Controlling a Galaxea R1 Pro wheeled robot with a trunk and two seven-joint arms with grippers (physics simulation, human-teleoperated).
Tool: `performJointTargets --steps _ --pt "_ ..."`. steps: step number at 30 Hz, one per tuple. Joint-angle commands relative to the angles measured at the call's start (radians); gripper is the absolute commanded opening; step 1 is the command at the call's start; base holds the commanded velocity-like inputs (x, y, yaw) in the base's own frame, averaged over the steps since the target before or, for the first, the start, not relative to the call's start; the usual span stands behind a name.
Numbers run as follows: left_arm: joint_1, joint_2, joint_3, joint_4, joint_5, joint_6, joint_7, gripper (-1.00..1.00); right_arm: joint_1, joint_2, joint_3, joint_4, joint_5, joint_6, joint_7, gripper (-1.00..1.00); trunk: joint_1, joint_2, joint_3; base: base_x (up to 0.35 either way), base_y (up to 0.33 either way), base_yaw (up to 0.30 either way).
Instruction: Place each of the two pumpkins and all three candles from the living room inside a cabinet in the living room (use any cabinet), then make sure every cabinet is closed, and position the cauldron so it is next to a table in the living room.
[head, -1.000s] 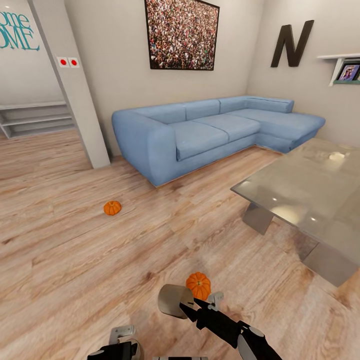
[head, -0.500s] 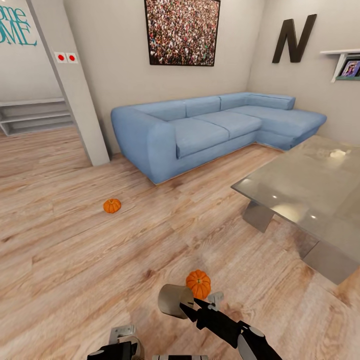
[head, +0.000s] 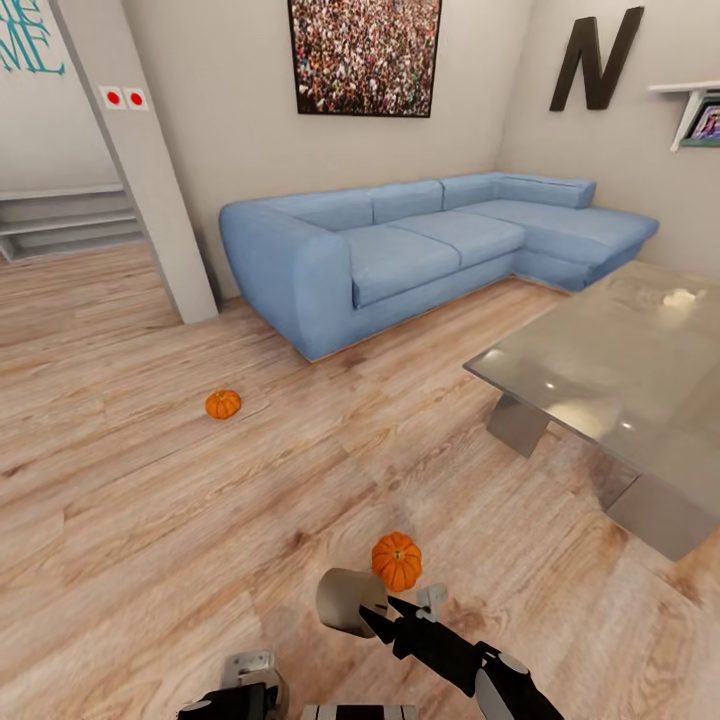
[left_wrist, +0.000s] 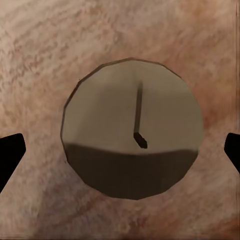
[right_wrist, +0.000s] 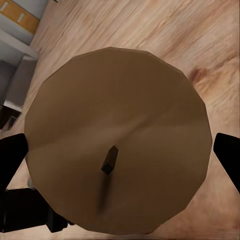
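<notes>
Two orange pumpkins lie on the wood floor: one (head: 223, 404) out in the open at the left, the other (head: 397, 560) just beyond my right hand. My right gripper (head: 365, 608) is shut on a pale grey candle (head: 343, 600), held off the floor. From the right wrist camera, that candle's round top and wick (right_wrist: 117, 145) span the space between the fingertips (right_wrist: 11, 155). My left gripper (head: 245, 675) sits low near my body. Its wrist view looks down on another candle (left_wrist: 132, 127), centred between the dark fingertips (left_wrist: 10, 152). The cabinet and the cauldron are out of view.
A glass-topped table (head: 600, 380) on grey legs stands at the right with a small white item (head: 680, 297) on it. A blue corner sofa (head: 400, 250) lines the back wall. A slanted pillar (head: 150, 170) and low shelves (head: 60, 215) are at the left.
The whole head picture has slid slightly upward, so the camera has moved. Both arms keep their places in the picture, and the pumpkins lie where they were.
</notes>
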Motion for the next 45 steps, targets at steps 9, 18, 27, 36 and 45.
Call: performJointTargets --steps 9,18,27,36,45 --pt "0.0 -0.01 -0.048 -0.003 0.009 0.0 0.009 1.0 -0.001 0.0 0.002 0.0 -0.01 0.001 0.002 -1.0 0.002 -0.001 -0.016 0.0 0.0 0.0" --pt "0.0 -0.01 -0.05 -0.003 0.008 0.0 0.01 1.0 -0.001 0.0 0.002 0.0 -0.01 0.001 0.002 -1.0 0.003 -0.002 -0.028 0.0 0.0 0.0" --pt "0.0 -0.009 -0.05 -0.003 0.009 0.0 0.01 1.0 -0.001 0.0 0.002 0.0 -0.009 0.001 0.002 -1.0 0.004 -0.003 -0.04 0.0 0.0 0.0" --pt "0.0 -0.009 -0.046 -0.003 0.01 -0.001 0.01 1.0 -0.001 -0.003 0.002 -0.003 -0.009 0.001 0.092 -1.0 0.006 -0.003 -0.051 0.0 0.0 0.0" --pt "0.0 -0.009 -0.047 -0.003 0.01 -0.001 0.009 1.0 -0.001 -0.04 0.001 0.0 -0.014 0.004 0.258 -1.0 0.006 -0.003 -0.051 0.0 0.0 0.0"
